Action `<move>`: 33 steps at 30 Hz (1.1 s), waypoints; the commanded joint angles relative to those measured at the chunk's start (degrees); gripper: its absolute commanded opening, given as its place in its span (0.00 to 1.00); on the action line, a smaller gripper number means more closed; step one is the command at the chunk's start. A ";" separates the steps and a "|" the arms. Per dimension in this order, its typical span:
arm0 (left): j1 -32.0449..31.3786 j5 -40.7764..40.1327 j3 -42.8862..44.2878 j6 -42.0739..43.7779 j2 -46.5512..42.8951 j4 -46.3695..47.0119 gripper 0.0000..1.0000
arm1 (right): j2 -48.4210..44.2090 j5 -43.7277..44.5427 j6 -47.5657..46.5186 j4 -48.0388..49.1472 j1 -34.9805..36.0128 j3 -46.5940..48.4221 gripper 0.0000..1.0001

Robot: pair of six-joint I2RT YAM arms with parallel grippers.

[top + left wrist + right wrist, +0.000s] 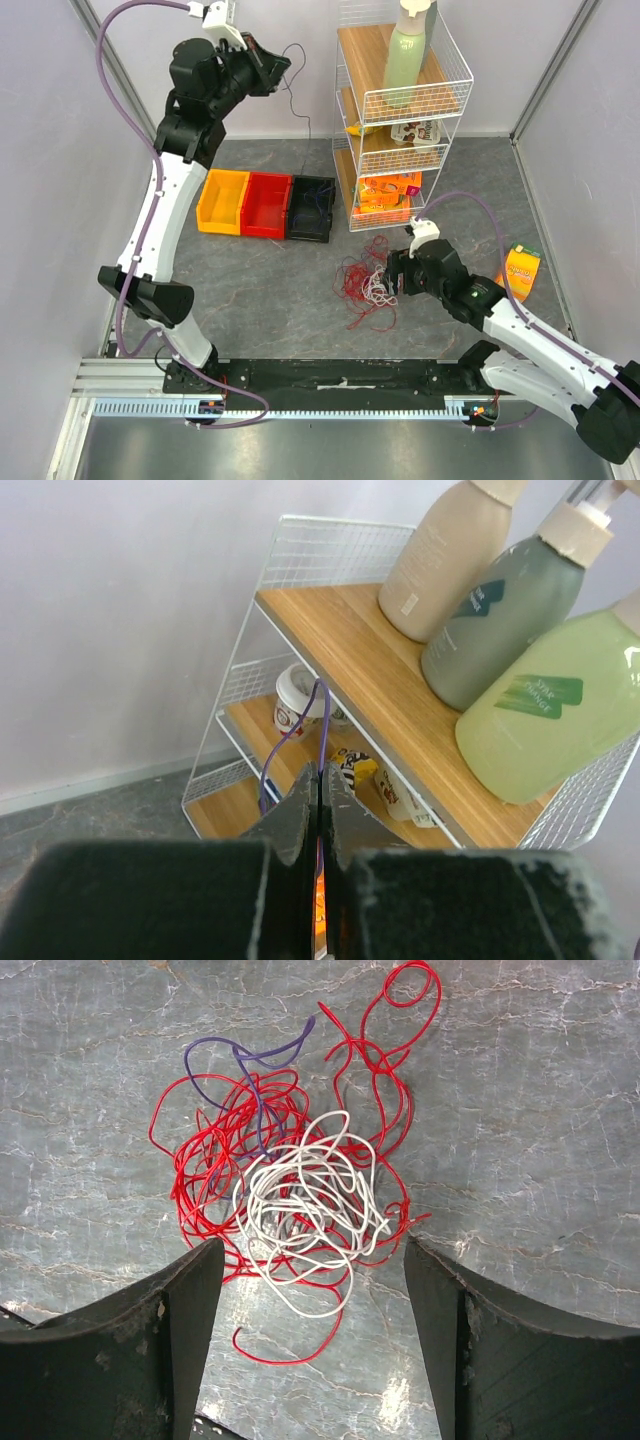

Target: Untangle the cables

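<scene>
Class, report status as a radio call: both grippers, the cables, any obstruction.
Left gripper raised, shut on purple cable. Right gripper open, over red-white-purple tangle. Wire rack close beyond tangle.

Top cam: fixed, high, behind arm bases (190, 378), looks down on whole table (260, 290). L wrist cam: up high, faces wire rack (340, 550) from side, close. R wrist cam: straight down, close over cable clump (300, 1200). Top view shares both rack + clump.
</scene>
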 commanded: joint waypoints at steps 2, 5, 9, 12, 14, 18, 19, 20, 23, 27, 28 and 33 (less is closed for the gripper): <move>0.30 1.90 -5.09 -0.64 -0.92 3.15 0.02 | 1.11 1.12 -1.16 1.15 0.28 3.22 0.80; 0.30 0.76 -11.07 0.50 -2.32 4.12 0.02 | -0.03 0.07 0.08 2.82 0.28 1.11 0.80; 0.31 0.49 -19.51 -0.63 -4.17 6.75 0.02 | 0.14 -0.11 -0.01 0.99 0.28 1.28 0.80; 0.30 3.90 -30.05 -4.40 -6.27 11.84 0.02 | -1.70 0.68 0.08 0.71 0.28 0.32 0.80; -0.04 5.93 -36.12 -6.25 -7.85 14.92 0.02 | -2.23 1.47 0.17 1.15 0.28 -0.47 0.81; -0.22 4.45 -43.78 -6.00 -11.81 16.86 0.02 | 1.45 0.16 -0.80 2.38 0.28 1.27 0.81; -0.22 4.01 -43.88 -5.04 -12.60 16.34 0.02 | 2.85 -0.45 -1.06 2.56 0.28 1.89 0.81; -0.22 3.57 -43.01 -4.25 -12.96 15.38 0.02 | 3.82 -0.72 -1.06 3.08 0.28 2.16 0.81; -0.22 3.65 -37.40 -1.78 -12.79 11.95 0.02 | 4.19 -1.34 -0.63 5.10 0.28 1.37 0.81; -0.13 5.23 -28.43 -1.16 -10.86 8.96 0.02 | 4.62 -1.78 -0.62 4.50 0.28 1.89 0.81; -0.13 5.50 -25.97 -1.16 -10.42 8.26 0.02 | 4.45 -1.60 -0.71 3.63 0.28 2.33 0.81; -0.22 5.41 -18.84 -1.08 -10.06 6.32 0.02 | 2.17 -0.37 -1.06 2.91 0.28 2.25 0.82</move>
